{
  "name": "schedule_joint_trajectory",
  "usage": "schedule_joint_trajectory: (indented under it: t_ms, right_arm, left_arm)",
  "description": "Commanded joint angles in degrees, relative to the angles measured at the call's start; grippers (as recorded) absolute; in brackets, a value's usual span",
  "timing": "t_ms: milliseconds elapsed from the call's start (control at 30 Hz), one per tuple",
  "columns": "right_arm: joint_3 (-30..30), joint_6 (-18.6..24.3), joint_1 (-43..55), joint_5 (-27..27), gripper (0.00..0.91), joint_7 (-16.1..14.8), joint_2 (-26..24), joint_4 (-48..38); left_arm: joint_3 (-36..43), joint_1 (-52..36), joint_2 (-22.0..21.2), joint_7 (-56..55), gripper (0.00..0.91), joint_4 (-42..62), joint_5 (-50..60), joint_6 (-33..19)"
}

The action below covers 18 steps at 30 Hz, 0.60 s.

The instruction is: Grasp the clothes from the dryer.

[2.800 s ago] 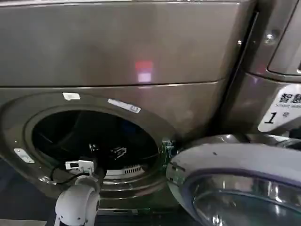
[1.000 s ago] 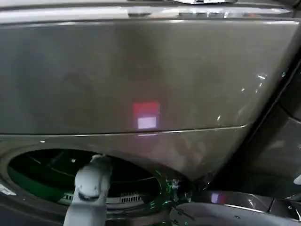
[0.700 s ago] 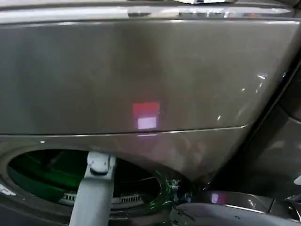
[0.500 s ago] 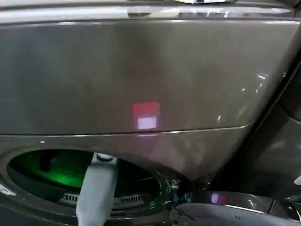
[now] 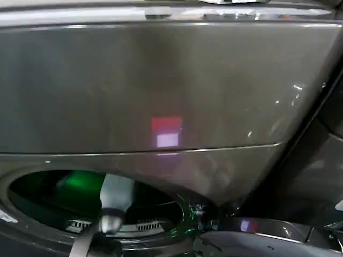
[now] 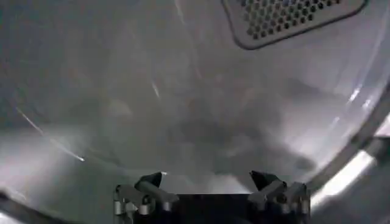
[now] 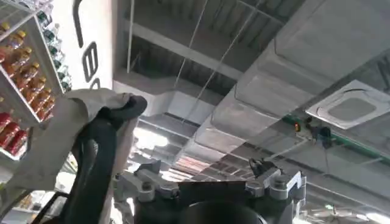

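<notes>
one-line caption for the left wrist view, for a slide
Left gripper, fingers open and empty, inside the dryer's steel drum, facing a perforated vent.

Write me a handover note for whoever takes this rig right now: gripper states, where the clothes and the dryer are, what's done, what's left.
Left gripper: open, empty, inside the steel drum of the dryer; the left arm reaches in through the porthole.
Right gripper: open, empty, pointing up at the ceiling, away from the work.
Clothes: none in sight; the green patch inside the drum in the head view, to the left of the arm, is light on the drum wall; the left wrist view shows bare drum wall ahead of the fingers.
Done: door open, arm in the drum.
Left: find the clothes, close on them, pull them out.
</notes>
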Motion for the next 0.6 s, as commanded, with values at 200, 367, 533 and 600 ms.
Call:
schedule_joint_trajectory:
  t_ms: [200, 367, 533, 600]
  right_arm:
    - [0.24, 0.06, 0.05, 0.06, 0.907, -0.03, -0.39, -0.73]
    - [0.94, 0.61, -0.69, -0.02, 0.907, -0.3, -0.58, -1.94]
    - [0.61, 0.53, -0.31, -0.09, 0.907, -0.29, -0.81, -1.79]
    - [0.61, 0.49, -0.11, -0.12, 0.907, -0.3, -0.91, -2.05]
  left_arm:
    - [1.95, -3.28, 1.83, 22.9, 0.907, 2.41, 55.49, -19.9]
    - [1.83, -4.5, 2.1, 27.6, 0.907, 3.13, 59.36, -22.39]
    - [0.61, -6.74, 1.7, 35.1, 0.907, 3.81, 67.89, -22.67]
    - [0.33, -7.26, 1.68, 36.36, 0.907, 3.65, 68.28, -23.26]
